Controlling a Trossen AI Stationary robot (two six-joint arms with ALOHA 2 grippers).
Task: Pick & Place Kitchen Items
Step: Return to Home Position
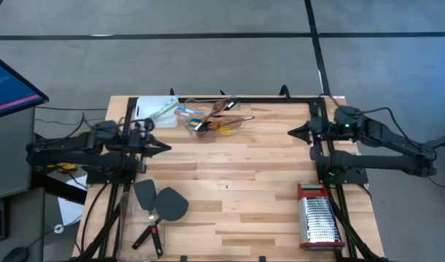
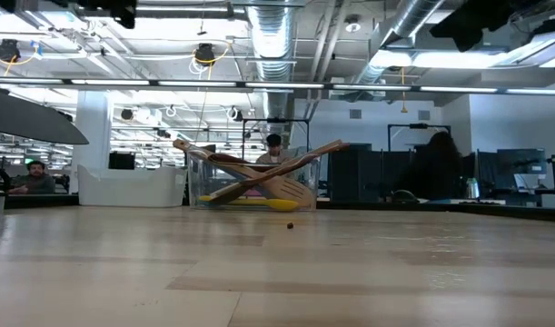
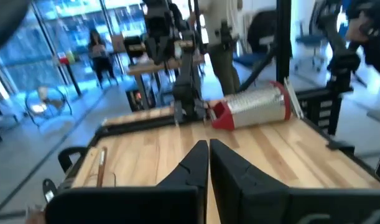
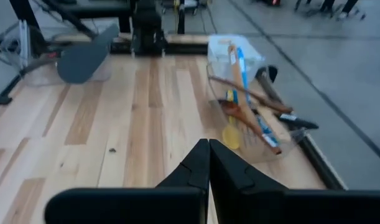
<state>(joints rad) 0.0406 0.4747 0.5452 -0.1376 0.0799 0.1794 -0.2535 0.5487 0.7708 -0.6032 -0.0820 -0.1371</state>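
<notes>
Several kitchen items, among them wooden spoons, a yellow spoon [image 4: 230, 135] and a blue-handled piece [image 4: 241, 62], lie crossed in a clear tub [image 1: 215, 120] at the table's far middle, their handles sticking out over its rim. Two dark grey spatulas [image 1: 164, 204] lie near the left front corner. My left gripper [image 1: 166, 148] hovers shut over the table's left side, pointing level toward the right. My right gripper [image 1: 292, 132] hovers shut over the right side, pointing toward the left and slightly down. Neither holds anything.
A steel grater with red trim [image 1: 319, 218] lies at the near right. A white tray [image 1: 151, 110] sits beside the clear tub at the far left. Bare wood [image 1: 237, 175] stretches between the two grippers. People sit in the room beyond the table.
</notes>
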